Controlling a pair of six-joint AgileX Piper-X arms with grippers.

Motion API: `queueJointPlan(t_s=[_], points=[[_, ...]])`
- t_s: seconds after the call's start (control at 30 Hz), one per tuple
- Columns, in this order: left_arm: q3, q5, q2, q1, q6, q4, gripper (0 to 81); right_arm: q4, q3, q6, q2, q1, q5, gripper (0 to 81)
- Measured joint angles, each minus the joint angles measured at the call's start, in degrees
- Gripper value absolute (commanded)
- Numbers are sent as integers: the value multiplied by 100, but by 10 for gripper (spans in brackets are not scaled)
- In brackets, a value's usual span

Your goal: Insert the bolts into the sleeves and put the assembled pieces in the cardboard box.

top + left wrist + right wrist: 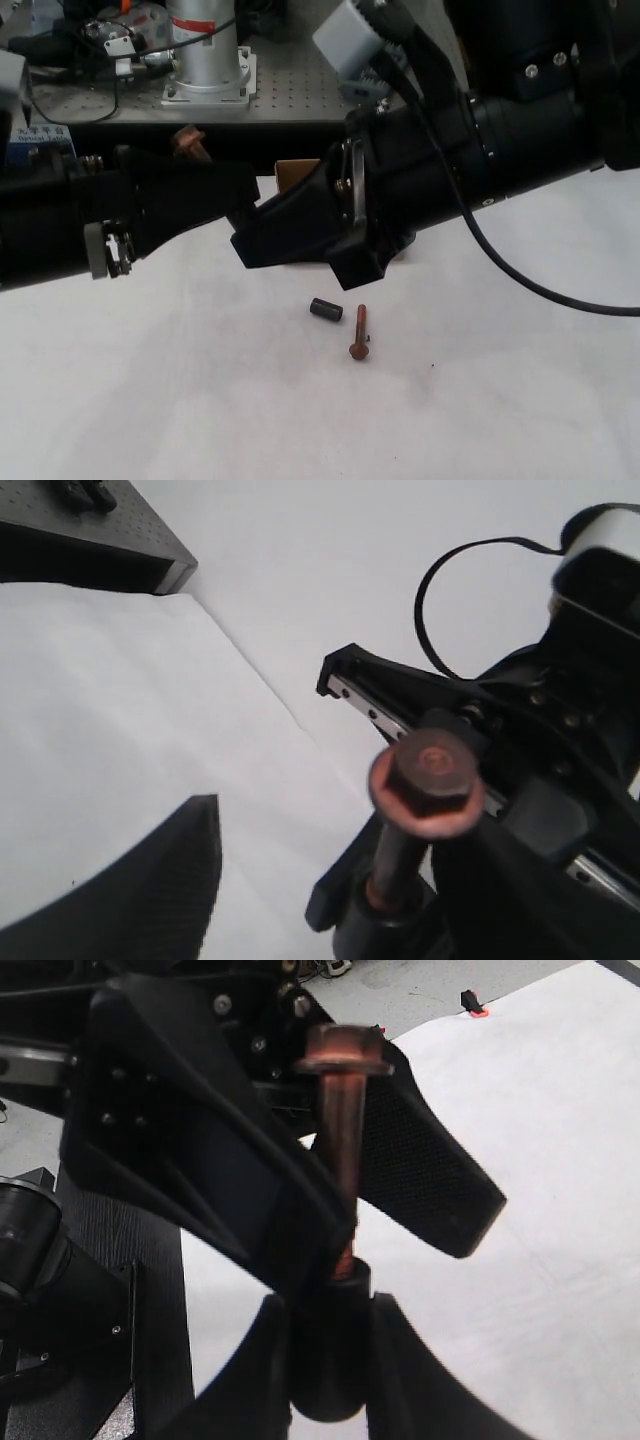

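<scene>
Right wrist view: right hand [328, 1355] grips black cylindrical sleeve [330, 1385] with coppery flanged bolt [343, 1140]; left hand [385, 1255] wide.

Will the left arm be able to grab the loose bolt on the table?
Probably yes: the left gripper is open, and the loose bolt lies uncovered on the cloth nearby.

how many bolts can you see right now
2. A loose bolt lies on the white sheet, next to a loose sleeve. The second bolt stands in the held sleeve, gripped by the right gripper. The arms may hide more.
</scene>
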Motion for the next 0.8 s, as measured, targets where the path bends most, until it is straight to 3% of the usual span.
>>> queueJointPlan(t_s=[0.8], points=[[0,-100,0,0,492,-429,452,199,-5,-240,-13,0,461,29]])
